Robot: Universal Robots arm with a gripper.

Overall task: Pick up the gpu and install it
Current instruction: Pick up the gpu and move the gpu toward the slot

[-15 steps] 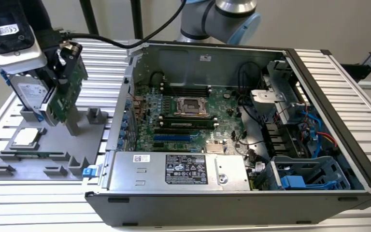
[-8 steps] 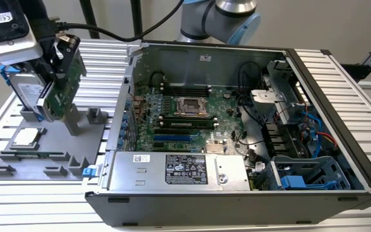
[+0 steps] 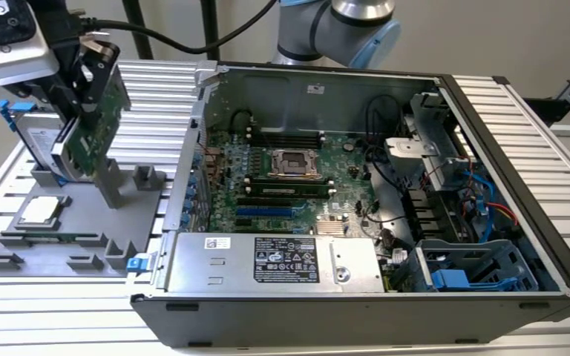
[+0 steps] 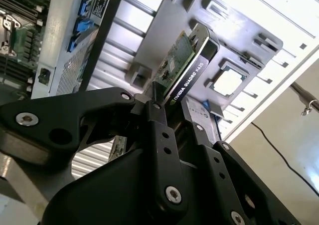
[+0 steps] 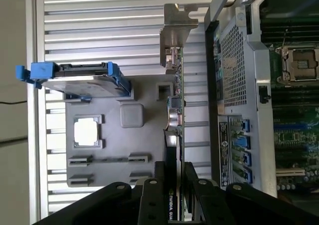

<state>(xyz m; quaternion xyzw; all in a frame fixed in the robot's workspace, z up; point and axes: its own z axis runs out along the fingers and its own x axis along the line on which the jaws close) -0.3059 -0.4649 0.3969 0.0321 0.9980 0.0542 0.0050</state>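
Ext. view: gripper (image 3: 85, 89) is clamping the gpu (image 3: 95, 137) by its top edge. The card is hanging upright over the gray tray (image 3: 27, 245) at the exterior view's left, apart from the pc case (image 3: 522, 170). Tray is holding a cpu chip (image 3: 45, 211) & hard drive (image 3: 42, 144); case is holding the motherboard (image 3: 285, 178).

Second wrist view: fingers (image 4: 159, 120) are pinching only a thin edge, so imo the card is risking a twist or slip.

First wrist view: bracket (image 5: 174, 35) is sitting near the case wall and could snag.
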